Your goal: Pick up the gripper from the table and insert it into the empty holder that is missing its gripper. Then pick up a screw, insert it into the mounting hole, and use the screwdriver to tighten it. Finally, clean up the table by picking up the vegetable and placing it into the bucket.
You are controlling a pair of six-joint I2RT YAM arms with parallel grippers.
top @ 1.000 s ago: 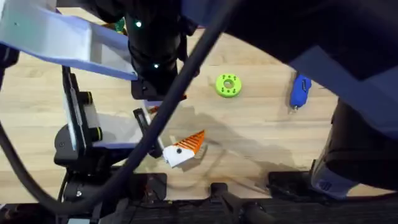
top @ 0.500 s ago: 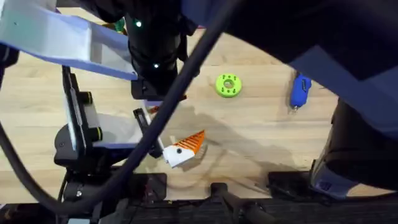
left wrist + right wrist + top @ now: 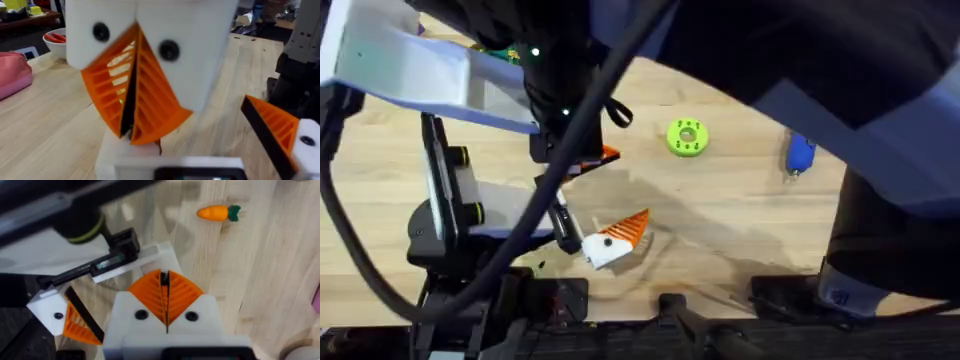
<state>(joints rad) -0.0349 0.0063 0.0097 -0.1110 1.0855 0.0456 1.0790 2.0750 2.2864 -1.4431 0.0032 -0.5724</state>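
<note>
My left gripper (image 3: 200,145) lies low over the table and is open. One side of it carries an orange ribbed pad (image 3: 272,130). The other side is the empty holder (image 3: 150,257), a bare white block. My right gripper (image 3: 165,275) comes down from above with its two orange pads pressed shut, tips touching that block; it shows again, up close, as the right gripper (image 3: 131,134). I see nothing between its pads. The loose gripper piece is hidden. The blue screwdriver (image 3: 800,152) lies at the far right. The vegetable (image 3: 217,213) lies on bare wood beyond both grippers. The bucket is out of view.
A green round disc (image 3: 687,138) sits mid-table. A white bowl (image 3: 55,42) with red pieces and a pink bag (image 3: 12,72) stand at the table's side. Arm links and a cable hang close under the overhead camera and cover much of the table.
The dark wrist over the left gripper has shifted slightly down and left, and more orange shows beneath it. The screwdriver, green disc and left gripper have not moved.
</note>
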